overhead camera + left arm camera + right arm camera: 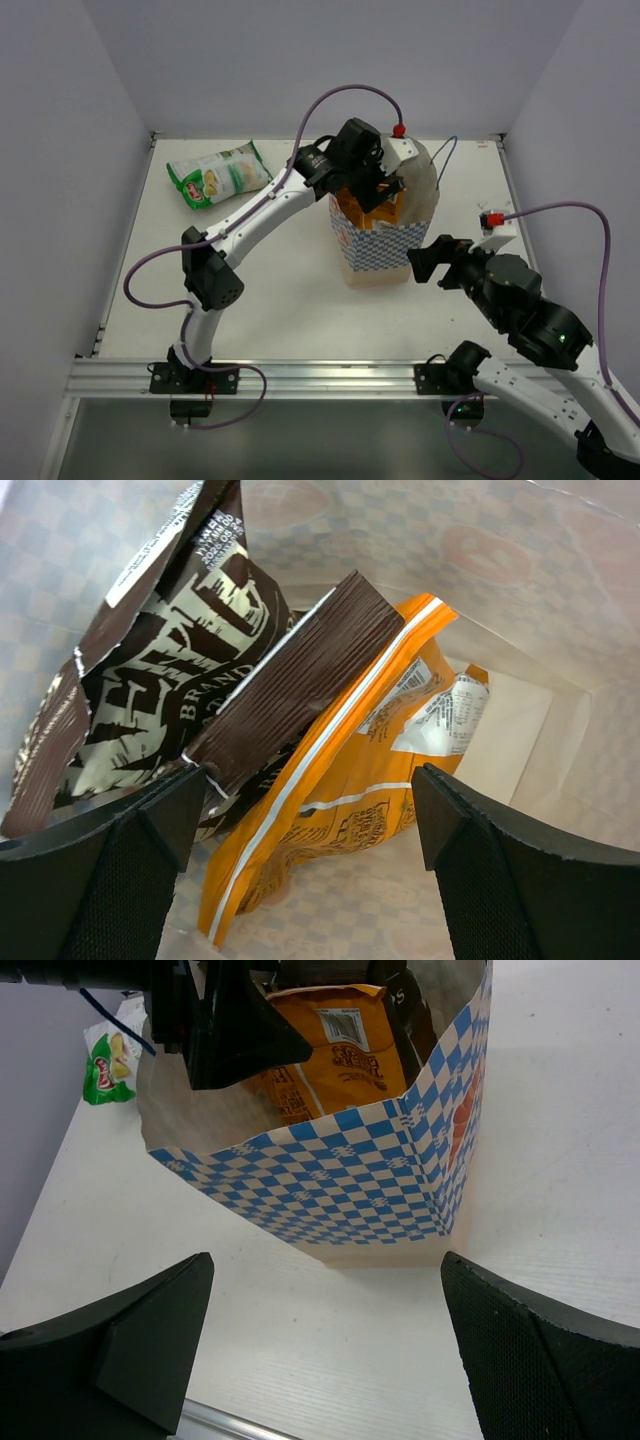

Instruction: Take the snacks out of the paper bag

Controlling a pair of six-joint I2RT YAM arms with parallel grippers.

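The table [290, 300] carries the bag [385, 252], upright near its middle. The left tool [305, 805] is down in the bag's mouth, jaws wide apart and gripping nothing, though its left finger may brush a packet. The right tool [325, 1265], also spread wide and empty, sits just beside the checkered band. Inside lean a lettered brown packet [160, 680], a second brown packet [290, 695] and an orange packet [340, 810]. A green packet [218, 173] lies on the table, well apart.

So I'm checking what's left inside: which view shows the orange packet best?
Left wrist: the orange packet is close and almost whole. Right wrist shows its upper part above the bag's checkered wall; top external only an orange glimpse under the left gripper.
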